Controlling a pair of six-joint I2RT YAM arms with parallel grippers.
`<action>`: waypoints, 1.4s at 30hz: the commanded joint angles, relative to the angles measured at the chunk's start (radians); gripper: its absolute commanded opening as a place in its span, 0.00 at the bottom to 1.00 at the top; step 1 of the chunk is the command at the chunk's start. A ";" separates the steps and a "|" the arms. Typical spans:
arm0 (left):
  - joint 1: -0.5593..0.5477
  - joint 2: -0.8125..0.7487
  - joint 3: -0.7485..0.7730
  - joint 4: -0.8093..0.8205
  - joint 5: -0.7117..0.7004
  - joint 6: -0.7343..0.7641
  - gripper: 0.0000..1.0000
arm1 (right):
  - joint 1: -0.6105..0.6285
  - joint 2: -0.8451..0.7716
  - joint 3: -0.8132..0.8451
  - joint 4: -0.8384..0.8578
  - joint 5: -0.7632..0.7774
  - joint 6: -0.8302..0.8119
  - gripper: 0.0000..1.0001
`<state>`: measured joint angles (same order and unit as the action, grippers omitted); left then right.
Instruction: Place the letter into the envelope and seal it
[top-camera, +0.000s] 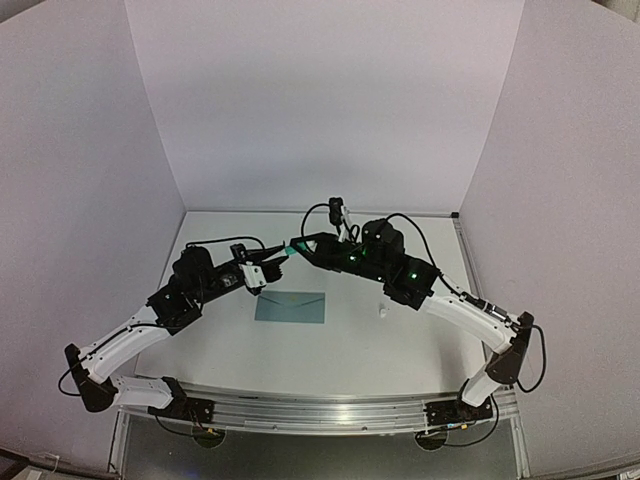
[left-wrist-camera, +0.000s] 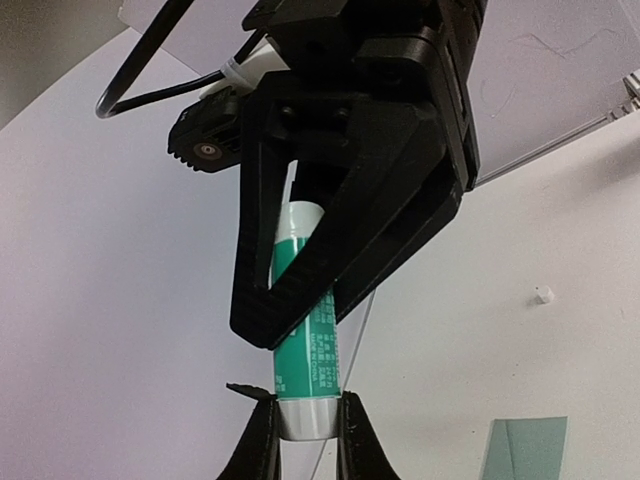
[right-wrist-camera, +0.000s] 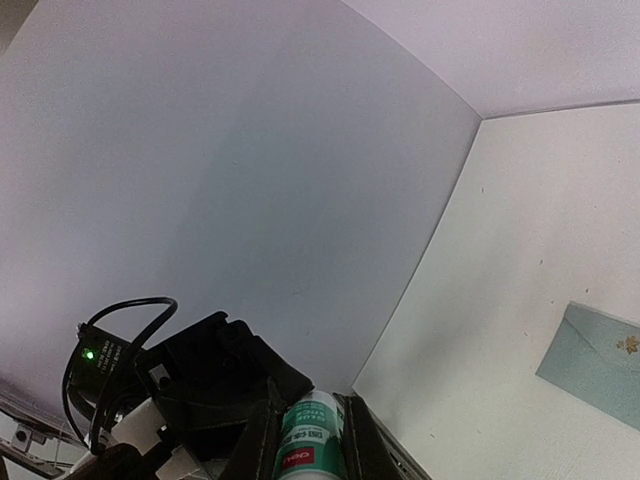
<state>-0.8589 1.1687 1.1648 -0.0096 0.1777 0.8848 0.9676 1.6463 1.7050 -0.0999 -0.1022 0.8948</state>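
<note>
A green glue stick (left-wrist-camera: 305, 340) hangs in the air between both arms, above the back of the table. My left gripper (left-wrist-camera: 308, 405) is shut on its silvery white end. My right gripper (right-wrist-camera: 308, 410) is shut on the green printed body (right-wrist-camera: 312, 440). In the top view the two grippers meet at the stick (top-camera: 296, 248). The teal envelope (top-camera: 290, 307) lies flat on the table in front of them, apart from both grippers. Its corner also shows in the left wrist view (left-wrist-camera: 525, 450) and the right wrist view (right-wrist-camera: 600, 360). The letter is out of view.
A small white piece (top-camera: 382, 311) lies on the table to the right of the envelope and also shows in the left wrist view (left-wrist-camera: 543, 295). White walls close in the table on the left, back and right.
</note>
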 joint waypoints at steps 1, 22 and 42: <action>0.001 -0.027 0.041 -0.013 0.006 -0.011 0.03 | 0.007 -0.022 0.014 0.019 -0.011 -0.010 0.00; 0.126 0.112 0.401 -0.476 0.446 -0.882 0.00 | 0.007 -0.043 0.031 0.024 -0.356 -0.585 0.00; 0.187 0.214 0.493 -0.413 0.849 -1.040 0.16 | 0.006 -0.106 -0.013 0.023 -0.408 -0.794 0.00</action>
<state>-0.6888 1.3761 1.6176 -0.4985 1.0590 -0.1409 0.9497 1.5769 1.7073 -0.0628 -0.5534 0.1193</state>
